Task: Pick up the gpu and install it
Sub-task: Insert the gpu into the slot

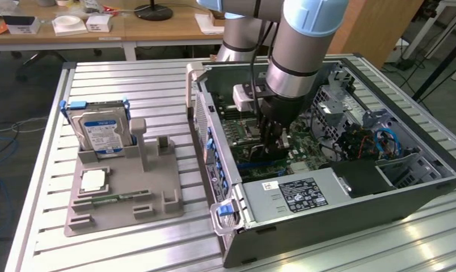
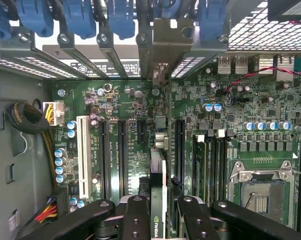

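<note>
While gripper (image 2: 159, 204) clamps it, gpu (image 2: 158, 182) edge-on, above motherboard (image 2: 230, 115)

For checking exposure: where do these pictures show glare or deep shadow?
Exterior view: glare on the silver slatted metal table; the open black computer case is darker inside. Wrist view: light burns white through the perforated metal grille; the green motherboard is evenly lit.

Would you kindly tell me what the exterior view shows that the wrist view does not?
Exterior view: the hard drive standing in the grey holder beside the open case, and the arm reaching in. Wrist view: the gpu edge-on in the pincer, parallel to the expansion slots. Both: the green motherboard.
</note>
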Robot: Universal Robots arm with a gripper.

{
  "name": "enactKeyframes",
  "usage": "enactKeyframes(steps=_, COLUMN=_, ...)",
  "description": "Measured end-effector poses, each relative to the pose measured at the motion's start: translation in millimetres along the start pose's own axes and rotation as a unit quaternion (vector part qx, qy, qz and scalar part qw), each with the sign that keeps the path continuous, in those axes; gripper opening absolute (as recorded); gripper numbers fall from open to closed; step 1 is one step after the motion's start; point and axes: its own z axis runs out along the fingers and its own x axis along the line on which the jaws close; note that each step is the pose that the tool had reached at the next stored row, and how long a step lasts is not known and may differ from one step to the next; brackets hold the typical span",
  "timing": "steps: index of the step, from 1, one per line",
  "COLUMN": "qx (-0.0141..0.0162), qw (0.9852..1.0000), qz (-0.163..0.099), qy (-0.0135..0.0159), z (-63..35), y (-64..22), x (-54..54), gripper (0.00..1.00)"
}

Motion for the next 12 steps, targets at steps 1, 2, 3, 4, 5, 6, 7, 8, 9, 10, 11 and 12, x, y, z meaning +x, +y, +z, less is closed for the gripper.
enactKeyframes(steps=1, qx=0.0, qw=1.0, qz=0.0, qy=0.0, z=0.0, y=0.0, x=0.0, gripper=0.26)
enactKeyframes(steps=2, qx=0.0, qw=1.0, qz=0.0, qy=0.0, z=0.0, y=0.0, x=0.0, gripper=0.26)
enactKeyframes(steps=3, qx=0.0, qw=1.0, qz=0.0, qy=-0.0001, z=0.1, y=0.0, x=0.0, gripper=0.26)
enactKeyframes(steps=4, qx=0.0001, qw=1.0, qz=0.0, qy=-0.0001, z=0.1, y=0.1, x=0.0, gripper=0.26)
enactKeyframes(steps=5, qx=0.0, qw=1.0, qz=0.0, qy=0.0, z=0.1, y=0.3, x=0.0, gripper=0.26)
enactKeyframes(steps=6, qx=0.0, qw=1.0, qz=0.0, qy=0.0003, z=0.2, y=0.3, x=0.0, gripper=0.26)
enactKeyframes(steps=7, qx=0.0001, qw=1.0, qz=0.0, qy=0.0007, z=0.2, y=0.3, x=0.0, gripper=0.26)
enactKeyframes(steps=8, qx=0.0001, qw=1.0, qz=0.0, qy=0.001, z=0.2, y=0.3, x=0.1, gripper=0.26)
enactKeyframes(steps=9, qx=0.0001, qw=1.0, qz=0.0, qy=0.0011, z=0.2, y=0.3, x=0.1, gripper=0.26)
enactKeyframes(steps=10, qx=0.0001, qw=1.0, qz=0.0, qy=0.0012, z=0.2, y=0.3, x=0.2, gripper=0.26)
enactKeyframes(steps=11, qx=0.0001, qw=1.0, qz=0.0, qy=0.0012, z=0.3, y=0.3, x=0.2, gripper=0.26)
enactKeyframes(steps=12, qx=0.0, qw=1.0, qz=0.0, qy=0.0012, z=0.6, y=0.3, x=0.2, gripper=0.26)
